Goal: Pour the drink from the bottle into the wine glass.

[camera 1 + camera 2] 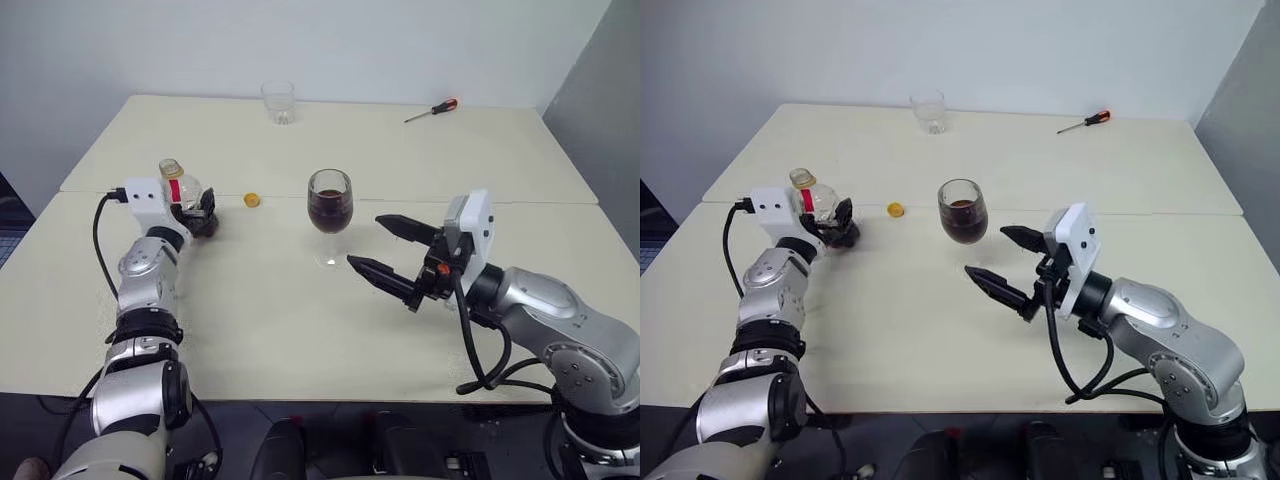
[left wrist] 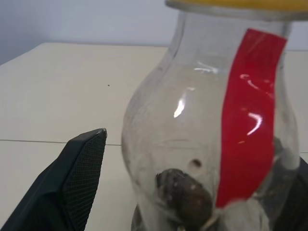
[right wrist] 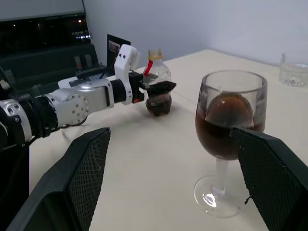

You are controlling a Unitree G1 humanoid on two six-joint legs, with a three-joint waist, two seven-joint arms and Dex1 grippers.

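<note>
Standing upright at nine o'clock on the cream table (image 1: pixel 300 330): the bottle (image 1: pixel 181 190), about a third full, capless, red label band facing the camera, the dark drink filling its lower part. Bracketing it, the left gripper (image 1: pixel 200 215), spread apart; in the left wrist view one black finger (image 2: pixel 77 183) stands clear of the bottle's wall with table showing between, the other finger hard to separate from the glass. Lying just past the bottle toward the centre, a small yellow cap (image 1: pixel 252 200), apart from everything. At the centre, the wine glass (image 1: pixel 330 212), upright on its foot, the drink (image 1: pixel 330 210) filling the lower part of the bowl. At three o'clock, the right gripper (image 1: pixel 385 248), fingers wide apart and holding nothing, tips aimed at the glass, near it but not touching. Far back at twelve o'clock, a clear tumbler (image 1: pixel 279 101); at one o'clock, a red-handled screwdriver (image 1: pixel 432 110).
</note>
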